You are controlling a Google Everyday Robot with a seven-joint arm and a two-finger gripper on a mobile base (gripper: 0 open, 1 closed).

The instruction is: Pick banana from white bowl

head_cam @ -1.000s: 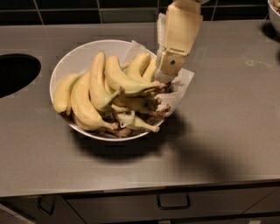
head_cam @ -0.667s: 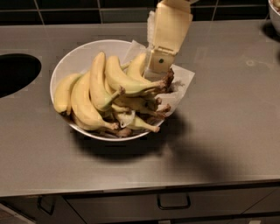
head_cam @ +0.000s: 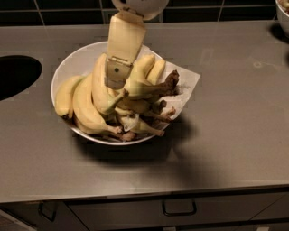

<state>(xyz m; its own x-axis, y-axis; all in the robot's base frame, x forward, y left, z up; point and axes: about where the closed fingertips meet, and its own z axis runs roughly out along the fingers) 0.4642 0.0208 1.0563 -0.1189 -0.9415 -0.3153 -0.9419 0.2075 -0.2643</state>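
Observation:
The white bowl (head_cam: 67, 67) sits on the grey counter, left of centre, piled with several yellow bananas. One long curved banana (head_cam: 143, 88) lies across the top of the pile, its thick dark-brown stem clump pointing right. My gripper (head_cam: 116, 80) reaches down from the top edge on a cream-coloured arm and hovers above the middle of the pile, over the left end of that banana. Its tip is in plain view above the bananas.
A crumpled white paper sheet (head_cam: 186, 83) sticks out from under the bananas at the bowl's right side. A dark round opening (head_cam: 13, 76) lies in the counter at the left. Another bowl's rim (head_cam: 283, 13) shows at the top right. A drawer handle (head_cam: 179, 208) is below the counter's front edge.
My gripper has moved left and slightly down, from the bowl's right rim to above the middle of the banana pile. The dark-stemmed banana now shows to its right.

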